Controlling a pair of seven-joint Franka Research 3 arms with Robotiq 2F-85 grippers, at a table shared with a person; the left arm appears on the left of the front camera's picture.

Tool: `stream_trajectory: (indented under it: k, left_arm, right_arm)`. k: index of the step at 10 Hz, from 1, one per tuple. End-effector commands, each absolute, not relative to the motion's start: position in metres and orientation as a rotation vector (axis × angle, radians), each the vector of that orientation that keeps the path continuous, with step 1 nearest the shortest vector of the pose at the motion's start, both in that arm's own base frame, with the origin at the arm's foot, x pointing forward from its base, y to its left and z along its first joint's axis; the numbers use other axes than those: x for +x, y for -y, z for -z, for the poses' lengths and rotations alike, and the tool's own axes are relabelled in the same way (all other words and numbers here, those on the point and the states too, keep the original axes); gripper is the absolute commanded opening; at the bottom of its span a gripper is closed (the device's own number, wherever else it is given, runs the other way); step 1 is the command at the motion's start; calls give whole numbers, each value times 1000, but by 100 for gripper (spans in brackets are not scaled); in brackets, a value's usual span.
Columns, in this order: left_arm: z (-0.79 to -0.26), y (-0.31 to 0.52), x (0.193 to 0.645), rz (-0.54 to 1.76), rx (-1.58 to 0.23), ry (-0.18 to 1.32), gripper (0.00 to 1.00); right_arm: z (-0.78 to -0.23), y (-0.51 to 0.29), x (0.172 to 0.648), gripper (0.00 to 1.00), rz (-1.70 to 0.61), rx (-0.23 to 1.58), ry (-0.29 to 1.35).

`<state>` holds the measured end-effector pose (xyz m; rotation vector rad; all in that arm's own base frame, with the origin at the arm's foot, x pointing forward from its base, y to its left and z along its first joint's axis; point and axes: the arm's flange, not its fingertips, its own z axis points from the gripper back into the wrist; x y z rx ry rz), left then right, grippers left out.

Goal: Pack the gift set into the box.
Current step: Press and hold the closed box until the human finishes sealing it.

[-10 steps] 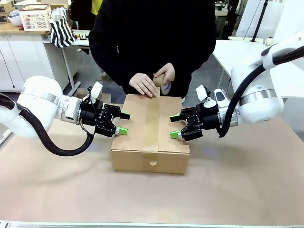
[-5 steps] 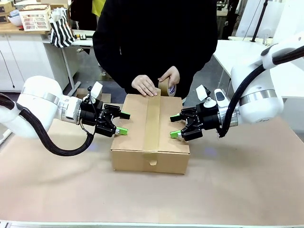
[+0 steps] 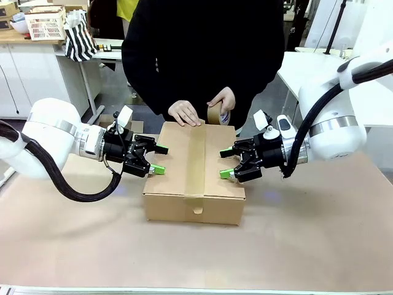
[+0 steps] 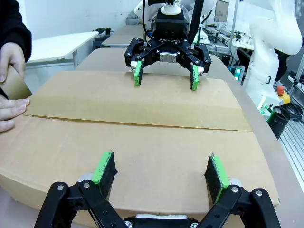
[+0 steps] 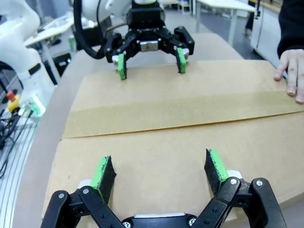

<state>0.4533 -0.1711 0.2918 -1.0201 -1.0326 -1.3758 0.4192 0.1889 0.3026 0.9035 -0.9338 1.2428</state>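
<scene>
Your left fingers (image 3: 161, 159) and right fingers (image 3: 226, 161) are resting spread and unclenched at opposite sides of the closed box (image 3: 173, 178). Its tape strip (image 3: 196, 157) is running between them, toward the person's hands (image 3: 185, 113), which are nearer the far edge.

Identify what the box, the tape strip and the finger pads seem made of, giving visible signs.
Box: matte brown corrugated cardboard, probably, judging by its folded flaps and stiff edges.
Tape strip: thin, slightly glossy tan film or paper; unclear which.
Left gripper's pads: bright green, matte, perhaps rubber or plastic.
</scene>
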Motion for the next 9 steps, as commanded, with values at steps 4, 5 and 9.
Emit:
stream_trajectory:
  k: [4, 5, 9]
  left_arm:
    - [-289, 170, 452, 1378, -1019, 1031, 100]
    - [-289, 170, 452, 1378, -1019, 1031, 100]
    - [-289, 170, 452, 1378, -1019, 1031, 100]
  right_arm:
    - [-301, -188, 419, 100, -1227, 913, 925]
    - [-301, -188, 419, 100, -1227, 913, 925]
    - [-301, -188, 419, 100, -1227, 913, 925]
